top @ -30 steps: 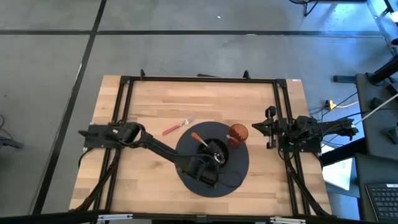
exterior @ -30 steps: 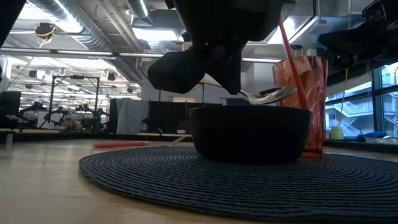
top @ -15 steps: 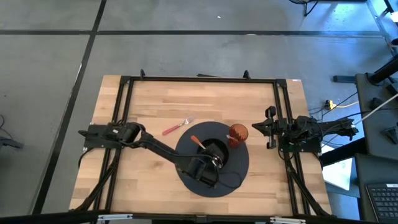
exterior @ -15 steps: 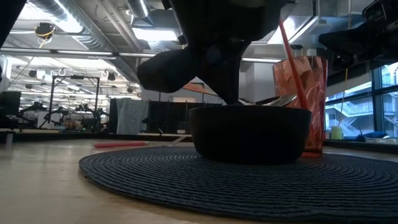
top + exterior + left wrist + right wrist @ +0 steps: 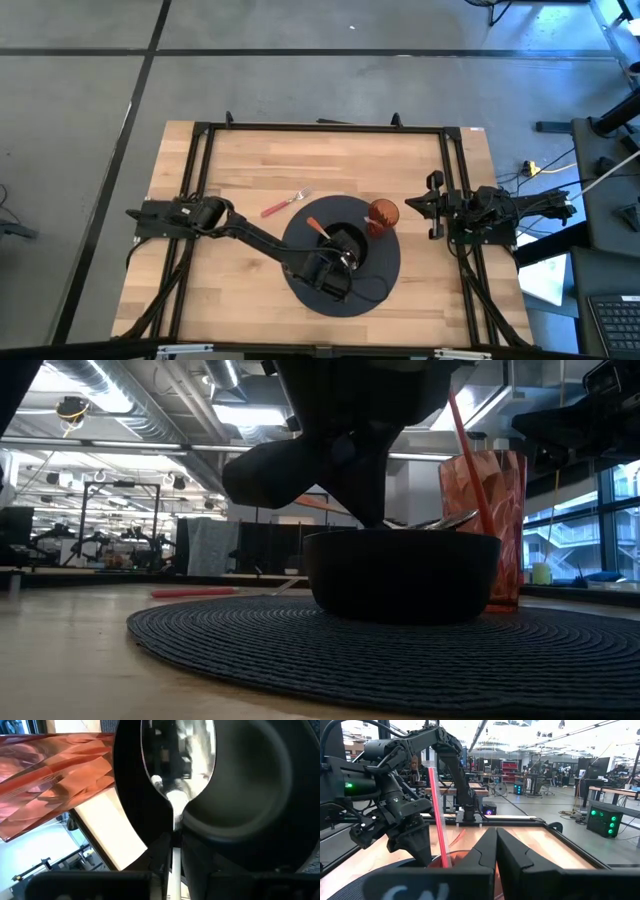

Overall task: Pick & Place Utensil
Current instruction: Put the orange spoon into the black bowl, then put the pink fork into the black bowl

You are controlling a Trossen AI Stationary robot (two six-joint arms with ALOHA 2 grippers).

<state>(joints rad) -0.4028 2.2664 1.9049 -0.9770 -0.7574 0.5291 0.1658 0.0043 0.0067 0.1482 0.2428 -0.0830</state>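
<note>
Spoon (image 5: 177,755): metal head lies inside the black bowl (image 5: 343,243), handle running back between the left gripper (image 5: 172,857) fingers.
Left gripper: low over the bowl; fingers sit close beside the handle, but whether they grip it or have let go, I cannot tell.
Right gripper (image 5: 496,851): closed, holding nothing, parked well right of the bowl.
Cup (image 5: 382,214): orange, with straw, just beside the bowl.
Fork (image 5: 287,202): on the table, left of the bowl.
Risk: lifting away with the handle caught could drag the spoon out or knock the cup.
</note>
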